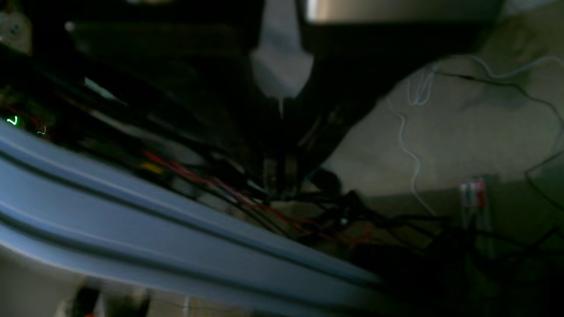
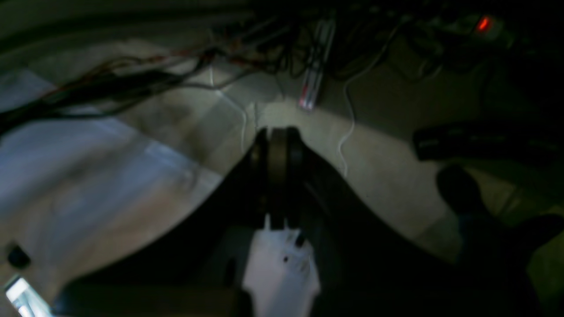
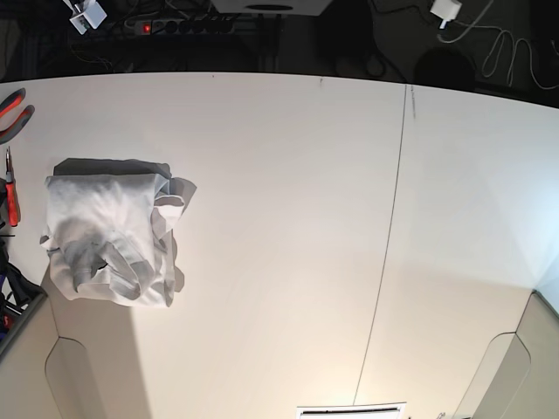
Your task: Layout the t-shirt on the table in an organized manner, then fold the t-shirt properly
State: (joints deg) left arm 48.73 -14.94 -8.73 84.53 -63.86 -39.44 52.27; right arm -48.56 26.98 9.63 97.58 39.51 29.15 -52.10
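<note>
The t-shirt (image 3: 109,231) lies in a crumpled white heap on the left part of the table (image 3: 288,175), with folds bunched on its right side. Only small parts of both arms show at the top edge of the base view. In the right wrist view my right gripper (image 2: 277,134) hangs over the floor, its dark fingers pressed together with nothing between them. The left wrist view is dark. There my left gripper (image 1: 278,176) also points at the floor beside the table, shut and holding nothing. Neither wrist view shows the t-shirt.
Red-handled pliers (image 3: 13,113) and another red-handled tool (image 3: 10,188) lie at the table's left edge. A thin dark seam (image 3: 389,262) crosses the table. A power strip (image 3: 188,24) and cables lie behind it. A blue-grey rail (image 1: 132,220) and floor cables (image 1: 410,145) fill the left wrist view.
</note>
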